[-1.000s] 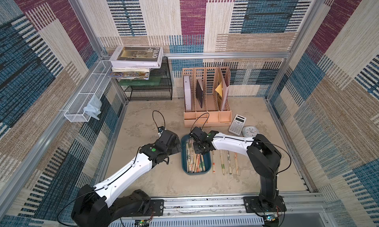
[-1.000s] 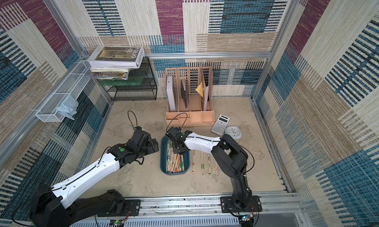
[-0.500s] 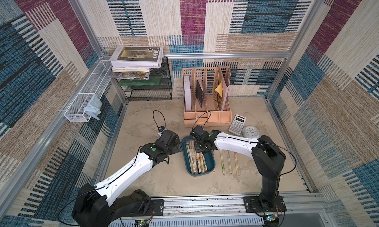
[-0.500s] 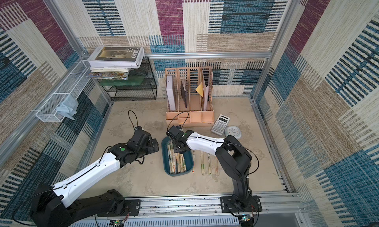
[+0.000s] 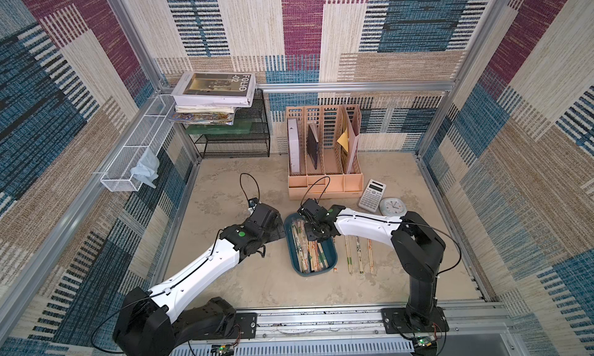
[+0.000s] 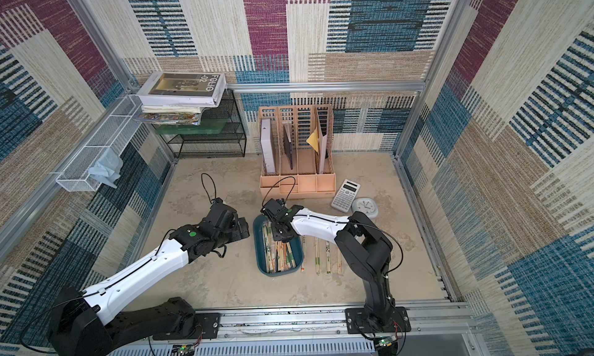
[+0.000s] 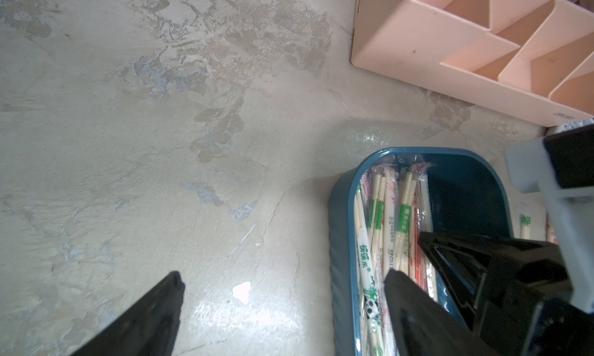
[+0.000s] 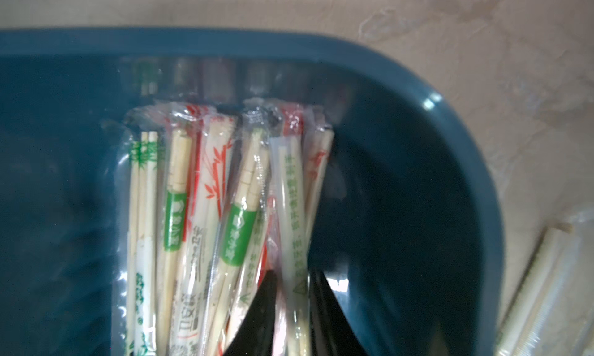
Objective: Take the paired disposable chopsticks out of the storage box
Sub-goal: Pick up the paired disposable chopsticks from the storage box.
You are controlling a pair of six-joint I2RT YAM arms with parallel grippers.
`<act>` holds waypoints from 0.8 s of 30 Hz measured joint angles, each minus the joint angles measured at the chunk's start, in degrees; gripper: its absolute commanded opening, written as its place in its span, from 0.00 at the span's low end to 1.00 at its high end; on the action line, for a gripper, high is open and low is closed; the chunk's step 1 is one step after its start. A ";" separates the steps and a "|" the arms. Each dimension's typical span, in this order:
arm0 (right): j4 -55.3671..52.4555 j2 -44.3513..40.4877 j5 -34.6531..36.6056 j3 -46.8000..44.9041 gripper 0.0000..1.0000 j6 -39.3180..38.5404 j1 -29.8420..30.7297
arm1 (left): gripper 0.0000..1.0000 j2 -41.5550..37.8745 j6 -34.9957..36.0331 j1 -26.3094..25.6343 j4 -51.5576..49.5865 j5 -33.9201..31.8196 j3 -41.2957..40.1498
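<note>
The storage box (image 5: 331, 264), a shallow teal tray, lies at mid-table in both top views (image 6: 261, 261), turned slightly askew. Several paired disposable chopsticks (image 8: 180, 190) in clear sleeves with green and red prints fill its left side. My right gripper (image 8: 293, 274) reaches down into the box (image 5: 316, 237) and is closing on one green-lettered pair (image 8: 291, 209) at the bundle's right edge. My left gripper (image 7: 284, 277) stands open above the table, just left of the box, holding nothing. Four more pairs (image 5: 358, 254) lie on the table right of the box.
A peach file organiser (image 5: 324, 164) stands just behind the box. A calculator (image 5: 372, 195) and a round clock (image 5: 392, 207) lie to its right. A black mesh rack (image 5: 236, 139) carrying books (image 5: 213, 90) fills the back left, and a white wire basket (image 5: 135, 158) hangs on the left wall.
The box's near end has swung a little to the right, so it now lies askew. My right gripper has stayed in the box, and the left arm has barely moved.
</note>
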 measured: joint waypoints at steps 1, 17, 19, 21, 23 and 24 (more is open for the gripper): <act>0.00 0.04 0.00 -0.11 0.22 0.00 -0.07 | 0.99 0.00 0.00 0.00 0.00 0.00 0.00; -0.07 -3.67 0.07 -0.48 0.03 -0.15 0.26 | 0.99 0.09 0.00 0.00 0.00 0.02 0.00; -0.24 -4.94 0.15 -0.46 0.03 -0.11 0.35 | 0.99 0.17 0.00 0.00 0.00 0.17 0.00; -0.42 -6.23 0.35 -0.39 0.03 -0.04 0.46 | 0.99 0.31 0.00 0.00 0.00 0.24 0.00; -0.44 -7.87 0.48 -0.37 0.03 0.00 0.57 | 0.99 0.48 0.00 0.00 0.02 0.79 0.00; -0.44 -8.83 0.50 -0.35 0.03 0.00 0.57 | 0.99 0.59 0.02 -0.02 0.02 1.20 0.00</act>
